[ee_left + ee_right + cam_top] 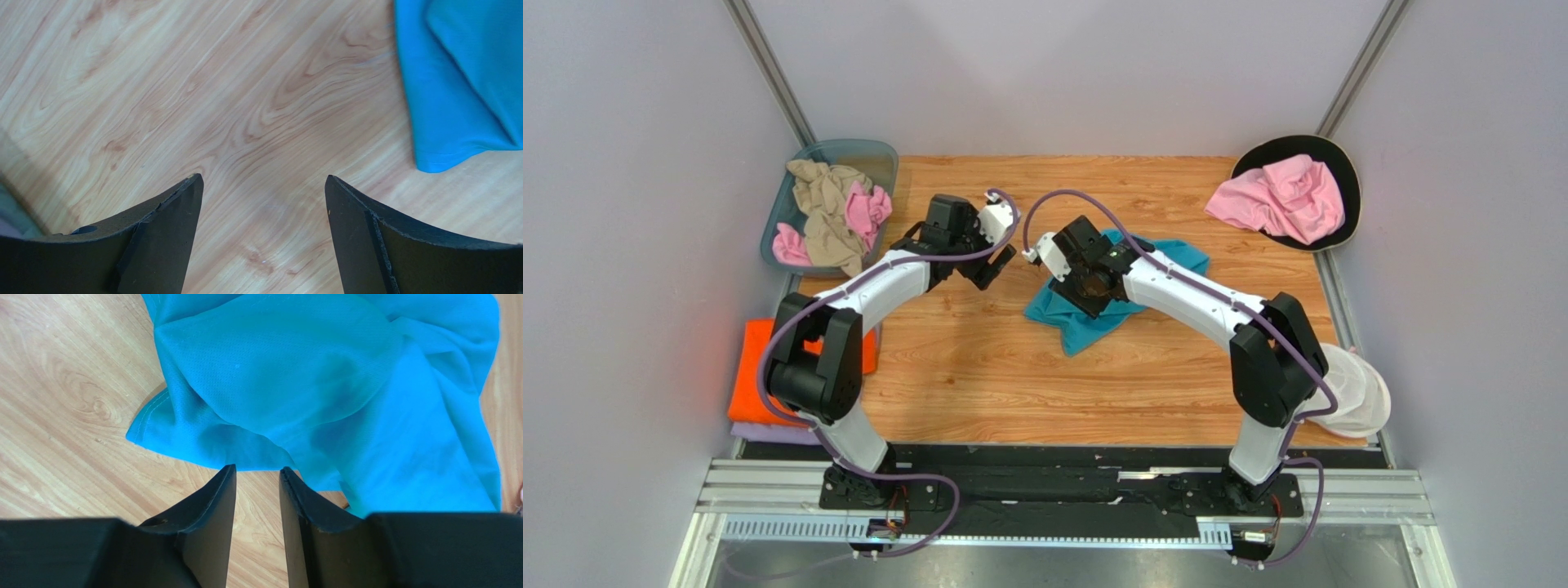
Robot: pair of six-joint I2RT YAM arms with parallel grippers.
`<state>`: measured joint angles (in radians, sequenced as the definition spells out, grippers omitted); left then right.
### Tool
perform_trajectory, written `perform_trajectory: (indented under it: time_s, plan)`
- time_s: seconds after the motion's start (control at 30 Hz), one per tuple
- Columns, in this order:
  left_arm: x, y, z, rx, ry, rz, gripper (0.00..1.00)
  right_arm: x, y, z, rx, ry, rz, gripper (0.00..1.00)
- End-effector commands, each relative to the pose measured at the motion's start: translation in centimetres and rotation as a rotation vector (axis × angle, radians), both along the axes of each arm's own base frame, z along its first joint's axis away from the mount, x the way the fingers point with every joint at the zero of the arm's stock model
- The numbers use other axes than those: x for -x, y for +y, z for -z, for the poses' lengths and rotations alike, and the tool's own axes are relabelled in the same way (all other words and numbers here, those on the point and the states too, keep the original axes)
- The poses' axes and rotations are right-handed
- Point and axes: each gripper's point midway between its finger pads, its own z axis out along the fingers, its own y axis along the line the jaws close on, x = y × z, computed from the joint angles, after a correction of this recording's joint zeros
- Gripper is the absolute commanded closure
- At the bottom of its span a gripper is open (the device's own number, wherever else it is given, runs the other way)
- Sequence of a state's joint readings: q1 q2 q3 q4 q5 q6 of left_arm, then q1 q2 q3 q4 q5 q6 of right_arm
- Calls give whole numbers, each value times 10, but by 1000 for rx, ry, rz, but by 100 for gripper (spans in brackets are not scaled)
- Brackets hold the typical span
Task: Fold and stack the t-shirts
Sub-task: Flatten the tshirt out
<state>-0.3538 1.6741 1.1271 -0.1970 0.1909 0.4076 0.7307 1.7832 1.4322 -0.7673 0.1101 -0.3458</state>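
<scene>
Top view: teal t-shirt [1081,321] lies crumpled mid-worktop [989,380], partly under the right tool [1090,282]. Left tool [995,263] is just left of it, over bare wood. Orange t-shirt [756,368] sits folded on the lavender t-shirt [762,431] at the left edge. Beige t-shirt [824,202] and pink t-shirt [869,211] are bunched in the bin [879,153], far left. Second pink t-shirt [1277,196] is far right.

Left wrist: left tool [264,180] wide apart, empty, bare worktop [184,92] below. Teal t-shirt [466,79] corner at upper right, clear of the fingers.

Right wrist: right tool [258,471] has a narrow gap, nothing clamped. Tips sit at the teal t-shirt [319,373] hem; contact unclear.
</scene>
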Motion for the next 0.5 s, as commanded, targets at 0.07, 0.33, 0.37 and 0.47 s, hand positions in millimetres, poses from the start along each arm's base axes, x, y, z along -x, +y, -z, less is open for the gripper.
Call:
perform_trajectory:
  time_s: [0.07,0.33,0.37,0.47]
  plan:
    - [-13,9,-25,15,-87,-31,18,-15,-15,20,29,-51,30,61]
    - [-5,16,-16,-11,-90,-35,18,-14,-21,32,42,-28,27,62]
    - [-5,17,-15,-13,-87,-36,18,-15,-19,33,41,-27,25,62]
    - [-3,18,-13,-21,-85,-34,18,-17,-15,35,31,-20,28,62]
